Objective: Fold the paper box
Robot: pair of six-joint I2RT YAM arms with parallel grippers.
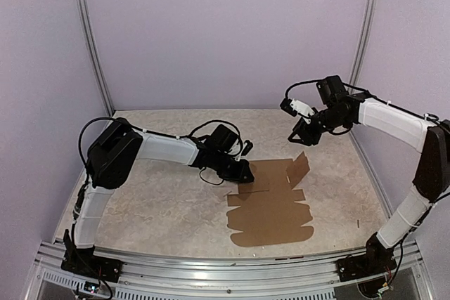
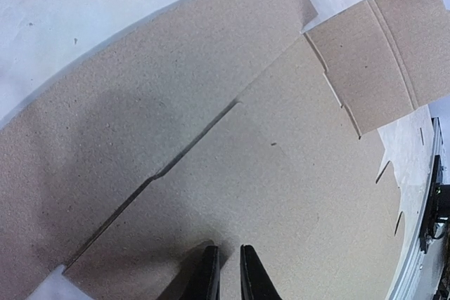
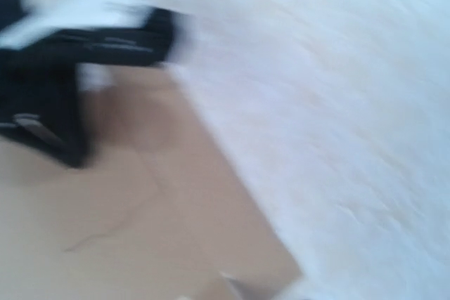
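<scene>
The left gripper [image 1: 244, 172], its jaws drawn nearly together with only a slit between the fingertips [image 2: 208, 275], rests tip-down on the far left part of the paper box [image 1: 271, 212]. The sheet lies mostly flat on the table [image 1: 155, 205], spreading right of and nearer than the gripper. The forearm reaches in low from the left. The right gripper [image 1: 304, 135] hangs just above a raised flap [image 1: 299, 168], forearm stretched high, wrist bent down. Its jaws are partly open.
</scene>
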